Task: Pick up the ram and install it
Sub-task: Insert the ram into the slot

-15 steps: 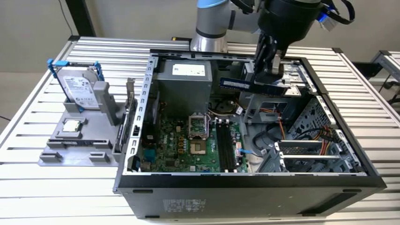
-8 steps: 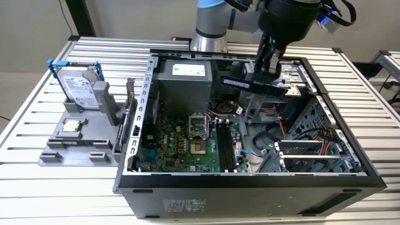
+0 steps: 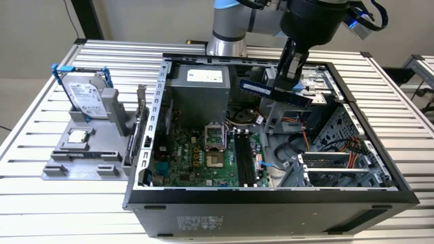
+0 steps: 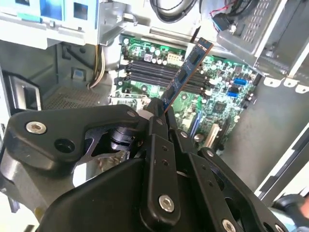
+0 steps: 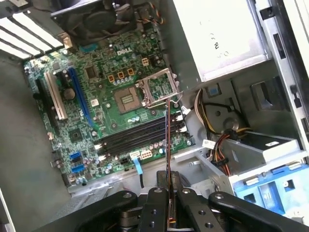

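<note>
Exterior view: gripper (image 3: pixel 287 83) clamps ram (image 3: pixel 261 89) above open computer case (image 3: pixel 271 199), near power supply (image 3: pixel 200 91)

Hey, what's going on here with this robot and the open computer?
The robot arm's end effector is shut on the ram, holding it in the air above the open computer case. The stick is not seated: the black memory slots on the motherboard below look empty. A hard drive stands outside the case, at the exterior view's left.
</note>
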You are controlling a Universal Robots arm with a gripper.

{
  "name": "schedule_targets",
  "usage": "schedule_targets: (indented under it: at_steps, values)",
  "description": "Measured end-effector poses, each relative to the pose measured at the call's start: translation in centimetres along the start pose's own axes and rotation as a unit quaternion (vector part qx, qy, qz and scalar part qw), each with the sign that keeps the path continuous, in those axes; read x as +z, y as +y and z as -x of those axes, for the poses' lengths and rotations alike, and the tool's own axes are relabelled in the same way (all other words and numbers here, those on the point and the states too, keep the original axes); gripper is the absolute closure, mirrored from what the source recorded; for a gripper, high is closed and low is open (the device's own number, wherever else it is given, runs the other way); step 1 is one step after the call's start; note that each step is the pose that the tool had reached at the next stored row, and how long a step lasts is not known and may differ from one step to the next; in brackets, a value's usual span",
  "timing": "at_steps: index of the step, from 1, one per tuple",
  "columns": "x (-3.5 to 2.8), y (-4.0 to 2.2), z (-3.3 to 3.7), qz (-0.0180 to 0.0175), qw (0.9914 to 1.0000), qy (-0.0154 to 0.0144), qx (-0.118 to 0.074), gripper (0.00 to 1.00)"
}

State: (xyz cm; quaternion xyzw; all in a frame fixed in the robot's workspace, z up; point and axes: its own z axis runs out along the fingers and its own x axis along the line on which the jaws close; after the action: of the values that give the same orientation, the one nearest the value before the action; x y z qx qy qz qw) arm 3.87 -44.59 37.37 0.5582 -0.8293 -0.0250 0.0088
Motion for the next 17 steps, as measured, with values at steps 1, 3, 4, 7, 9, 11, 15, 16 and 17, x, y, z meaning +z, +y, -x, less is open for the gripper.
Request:
schedule_targets:
  at_steps: [1, 3, 4, 7, 9, 11, 15, 16, 17]
  values:
    - [0.00, 0.00, 0.00, -0.0001, 0.99998, -0.0004, 0.007, 1.00]
    - [0.00, 0.00, 0.00, -0.0003, 0.99980, -0.0010, 0.020, 1.00]
    - [0.00, 0.00, 0.00, -0.0004, 0.99965, -0.0014, 0.027, 1.00]
    - [0.00, 0.00, 0.00, -0.0006, 0.99894, -0.0024, 0.046, 1.00]
    - [0.00, 0.00, 0.00, -0.0008, 0.99824, -0.0030, 0.059, 1.00]
    - [0.00, 0.00, 0.00, -0.0010, 0.99737, -0.0037, 0.072, 1.00]
    - [0.00, 0.00, 0.00, -0.0013, 0.99500, -0.0051, 0.100, 1.00]
    - [0.00, 0.00, 0.00, -0.0014, 0.99427, -0.0055, 0.107, 1.00]
    - [0.00, 0.00, 0.00, -0.0015, 0.99354, -0.0058, 0.113, 1.00]
